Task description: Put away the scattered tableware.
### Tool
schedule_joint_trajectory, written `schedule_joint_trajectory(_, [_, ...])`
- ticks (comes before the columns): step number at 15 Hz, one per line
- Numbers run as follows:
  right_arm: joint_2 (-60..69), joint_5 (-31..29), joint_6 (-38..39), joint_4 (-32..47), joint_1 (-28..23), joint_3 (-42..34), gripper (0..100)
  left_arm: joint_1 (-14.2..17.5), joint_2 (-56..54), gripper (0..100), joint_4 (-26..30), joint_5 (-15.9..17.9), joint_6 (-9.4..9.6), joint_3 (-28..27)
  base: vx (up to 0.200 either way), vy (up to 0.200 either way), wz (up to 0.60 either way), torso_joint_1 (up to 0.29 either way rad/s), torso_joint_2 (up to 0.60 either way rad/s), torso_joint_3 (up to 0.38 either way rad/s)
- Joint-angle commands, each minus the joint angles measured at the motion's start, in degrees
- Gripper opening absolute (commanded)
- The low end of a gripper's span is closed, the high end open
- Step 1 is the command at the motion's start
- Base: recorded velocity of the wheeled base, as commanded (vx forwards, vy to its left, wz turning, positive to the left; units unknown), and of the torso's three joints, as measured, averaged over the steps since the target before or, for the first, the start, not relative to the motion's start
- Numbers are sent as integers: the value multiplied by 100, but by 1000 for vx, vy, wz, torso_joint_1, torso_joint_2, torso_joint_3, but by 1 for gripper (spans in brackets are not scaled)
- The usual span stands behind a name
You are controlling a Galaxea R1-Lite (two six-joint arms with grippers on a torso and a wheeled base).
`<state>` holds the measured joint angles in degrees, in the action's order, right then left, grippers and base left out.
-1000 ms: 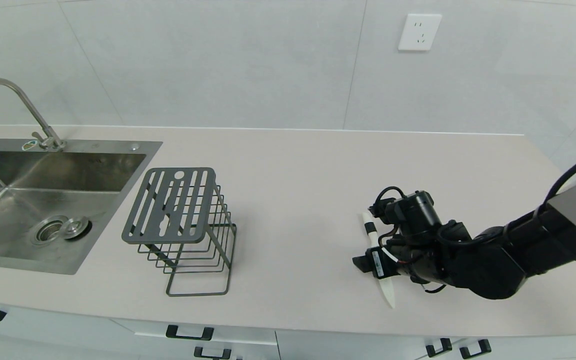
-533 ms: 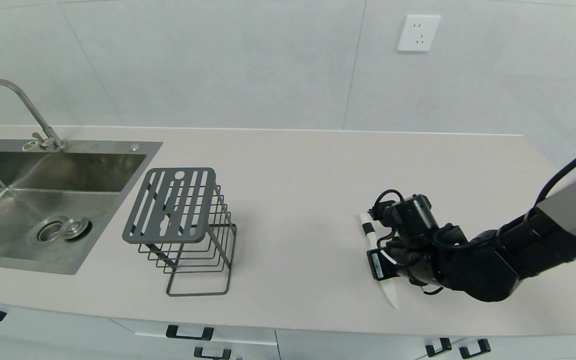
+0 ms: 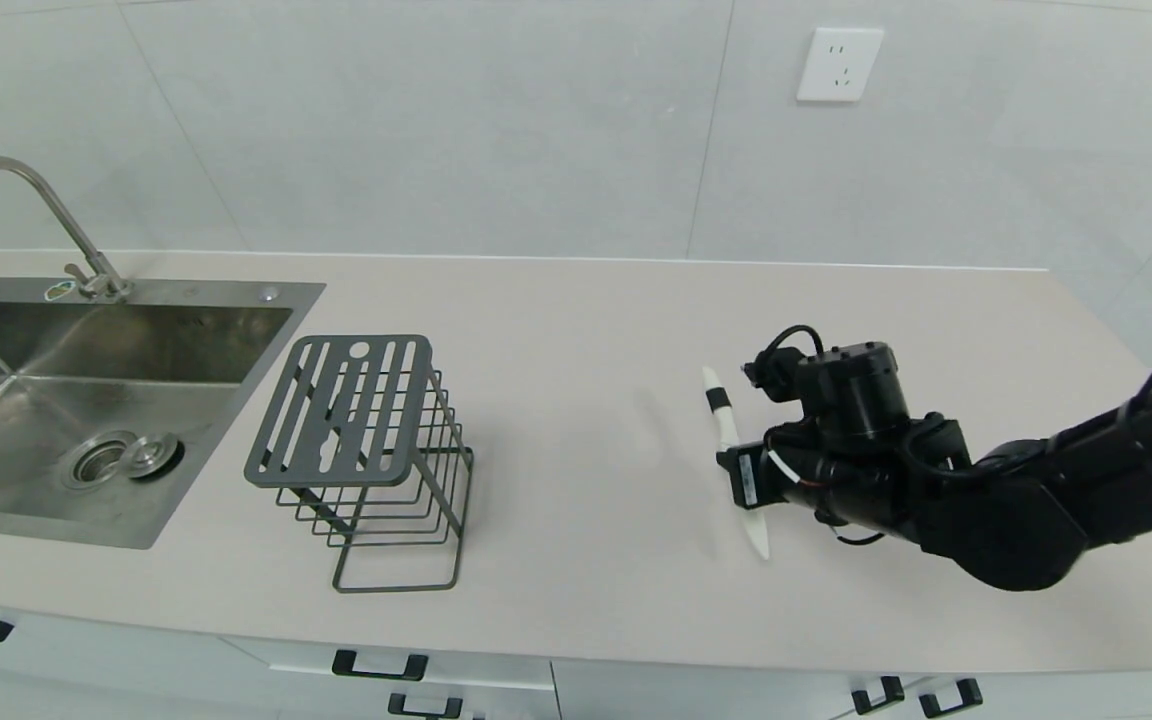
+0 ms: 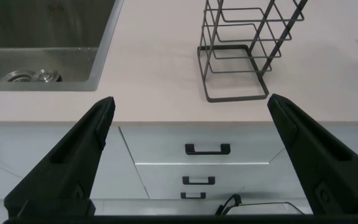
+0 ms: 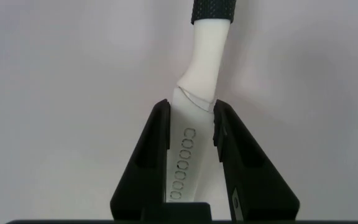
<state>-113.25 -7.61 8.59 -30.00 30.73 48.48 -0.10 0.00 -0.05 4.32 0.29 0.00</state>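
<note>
While the right gripper (image 5: 191, 119) clamps the knife (image 3: 727, 422), left gripper (image 4: 191, 101) gapes; rack (image 3: 348, 412) stands well leftward.

Pale grey tiled wall (image 3: 436, 120) right across the back, with one white socket (image 3: 839, 64) high up on it. Below runs a long beige worktop (image 3: 576, 310), with a steel sink (image 3: 186, 292) sunk in at its left end and a curved tap (image 3: 68, 228) behind the basin. White drawers (image 4: 166, 155) with black handles (image 4: 207, 149) line the front.
</note>
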Motion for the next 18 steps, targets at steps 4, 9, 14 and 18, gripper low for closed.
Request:
schedule_joint_trajectory(4, [365,1437,-1273,-2133,-261,-700,0,1,0,100,-4,25,32,0,0,0,0,0,0,0])
schedule_joint_trajectory(9, [356,2404,-1615,-3785,-199,-1394,0,10,0,100,-2219,122,111,0,0,0,0,0,0,0])
schedule_joint_trajectory(14, [488,2932,-1721,-4734,179,-1913,0,-17,369,100,-2166,2390,-1813,-729,0,0,0,0,0,0])
schedule_joint_trajectory(18, [884,2914,-1703,-4945,328,-2405,0,-395,1204,100,-2201,2829,-3053,-1406,0,0,0,0,0,0])
